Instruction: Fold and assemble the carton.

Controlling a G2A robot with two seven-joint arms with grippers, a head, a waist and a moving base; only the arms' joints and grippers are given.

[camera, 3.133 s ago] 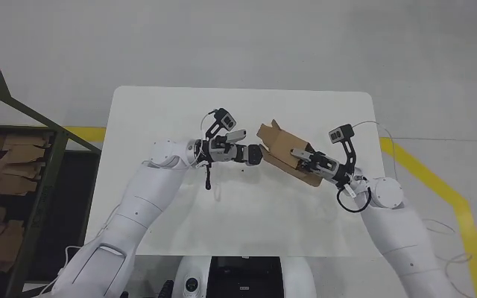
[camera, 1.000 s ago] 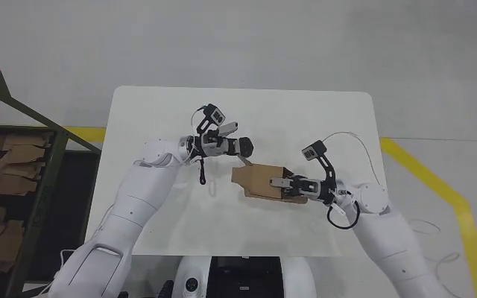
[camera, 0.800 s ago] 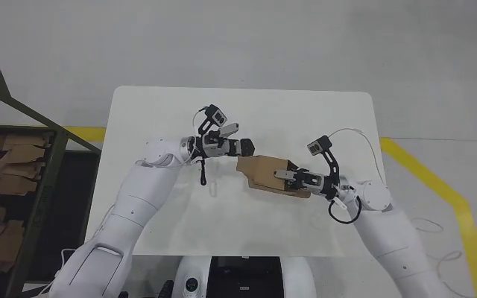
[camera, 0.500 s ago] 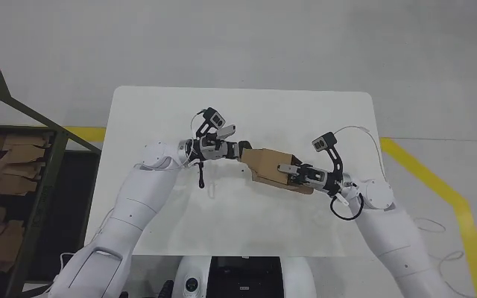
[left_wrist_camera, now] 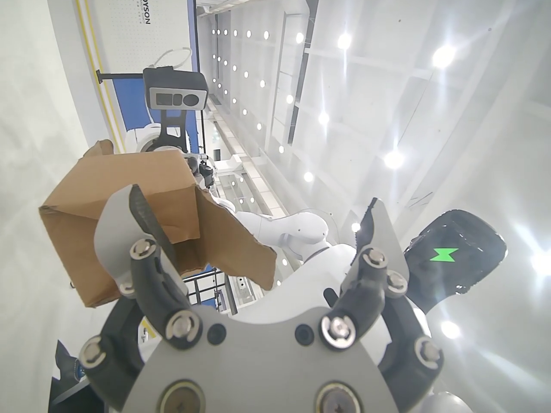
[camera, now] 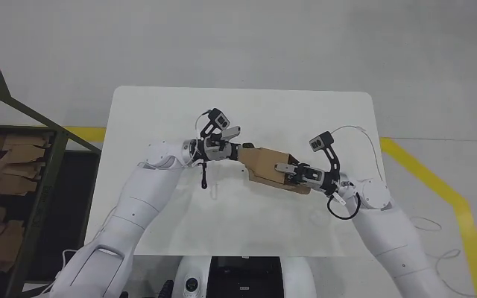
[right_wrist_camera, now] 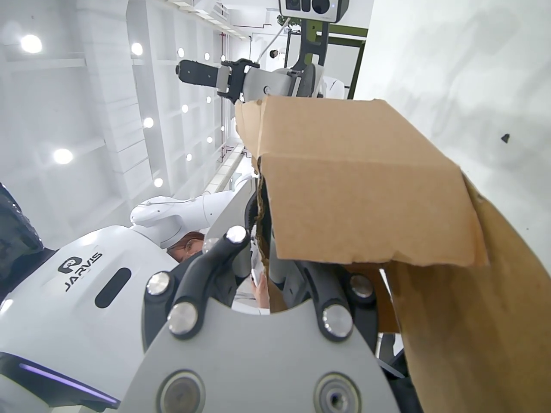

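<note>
brown carton (camera: 270, 165), squared into box, end flap open

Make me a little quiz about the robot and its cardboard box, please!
1. True or false: the left gripper is shut tight.
2. Which gripper is clamped on the carton? A) left B) right C) neither
3. Fill in: the table under the arms is coloured ____.
Key: 1 false, its fingers stand wide apart at the carton's end. 2 B, the right gripper grips it. 3 white.
</note>
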